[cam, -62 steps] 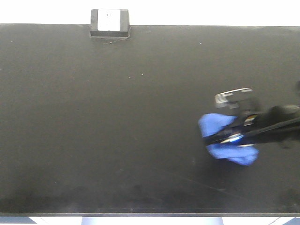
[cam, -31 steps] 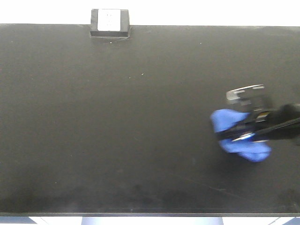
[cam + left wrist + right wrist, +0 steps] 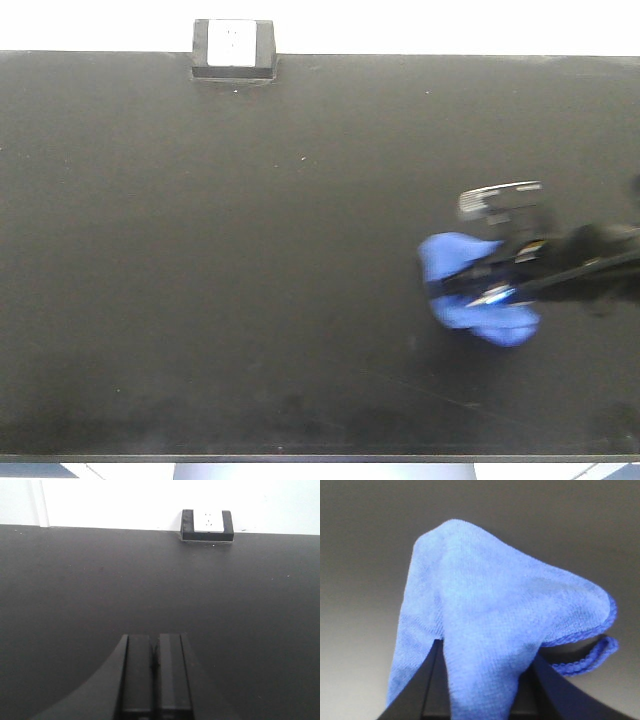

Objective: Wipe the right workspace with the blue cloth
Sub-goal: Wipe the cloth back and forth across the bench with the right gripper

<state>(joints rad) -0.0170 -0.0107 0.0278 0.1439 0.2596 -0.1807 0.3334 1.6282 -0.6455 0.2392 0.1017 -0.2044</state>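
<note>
A crumpled blue microfibre cloth [image 3: 468, 292] lay bunched on the right half of the wide matte black tabletop [image 3: 250, 260], roughly midway between its far and near edges and well in from the right-hand side. The right arm's dark gripper [image 3: 500, 285] reached in from the right edge of the front view and sat on top of the cloth, its black fingers clamped on the fabric so that blue folds spilled out toward the left and toward the near edge. A pale, blurred label or plate [image 3: 498, 201] on the arm showed just beyond the cloth on its far side. In the right wrist view the cloth [image 3: 490, 630] filled most of the frame, draped up and over the dark jaws in a soft peak, with a stitched hem [image 3: 590, 655] curling out at the lower right and the table surface out of focus behind it. The left arm's black gripper [image 3: 155, 675] hovered over bare tabletop with its two flat fingers pressed together, nothing between them. At the far edge of the table, against the white wall [image 3: 125, 502], stood a small black holder with a white face [image 3: 234, 47], well apart from the cloth.
</note>
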